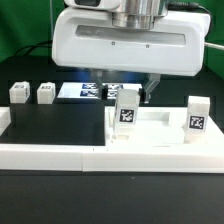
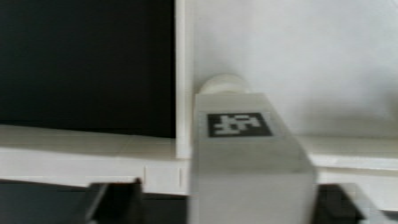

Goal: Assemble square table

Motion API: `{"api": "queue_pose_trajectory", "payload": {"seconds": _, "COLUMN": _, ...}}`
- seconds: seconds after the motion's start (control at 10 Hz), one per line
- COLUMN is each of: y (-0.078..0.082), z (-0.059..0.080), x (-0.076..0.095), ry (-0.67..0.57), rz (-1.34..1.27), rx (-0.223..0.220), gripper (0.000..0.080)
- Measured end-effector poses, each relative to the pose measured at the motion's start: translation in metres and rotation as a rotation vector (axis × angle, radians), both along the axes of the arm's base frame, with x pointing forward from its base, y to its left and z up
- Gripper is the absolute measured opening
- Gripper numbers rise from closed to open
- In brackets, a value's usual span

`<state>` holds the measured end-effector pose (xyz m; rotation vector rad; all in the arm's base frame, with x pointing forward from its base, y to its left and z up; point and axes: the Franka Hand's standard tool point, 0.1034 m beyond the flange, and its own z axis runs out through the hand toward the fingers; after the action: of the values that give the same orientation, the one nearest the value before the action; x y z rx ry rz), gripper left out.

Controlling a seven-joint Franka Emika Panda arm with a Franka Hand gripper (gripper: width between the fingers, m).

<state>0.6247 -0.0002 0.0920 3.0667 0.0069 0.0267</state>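
Note:
The white square tabletop (image 1: 160, 131) lies flat on the black table behind the border wall. One white tagged leg (image 1: 127, 108) stands upright at its near corner on the exterior view's left, and it fills the wrist view (image 2: 242, 150). My gripper (image 1: 130, 96) hangs straight over this leg. In the wrist view the gripper (image 2: 231, 198) has a dark finger on each side of the leg. One finger is at the leg's side and the other stands off with a gap, so it is open. A second leg (image 1: 196, 115) stands on the tabletop's right side. Two more legs (image 1: 18, 93) (image 1: 45, 93) lie at the far left.
The marker board (image 1: 82, 91) lies flat behind the gripper. The long low white border wall (image 1: 90, 157) runs along the front and turns back at the exterior view's left (image 1: 5, 122). Black table surface (image 1: 60, 118) lies between the wall and the loose legs.

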Motion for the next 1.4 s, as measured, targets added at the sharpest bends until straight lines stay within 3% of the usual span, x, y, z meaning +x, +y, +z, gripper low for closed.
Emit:
{"api": "queue_pose_trajectory", "payload": {"seconds": 0.1, "y": 0.0008, "z": 0.0001, "x": 0.0001, "ry": -0.008, "rz": -0.108, "rx": 0.003, "gripper": 0.0291}}
{"api": "queue_pose_trajectory", "payload": {"seconds": 0.8, "y": -0.0013, "z": -0.0015, "x": 0.0054, "ry": -0.070, "rz": -0.639, "rx": 0.020, "gripper": 0.0294}}
{"api": "queue_pose_trajectory", "payload": {"seconds": 1.4, "y": -0.0013, "z": -0.0015, "x": 0.0054, "ry": -0.070, "rz": -0.639, "rx": 0.020, "gripper": 0.0294}}
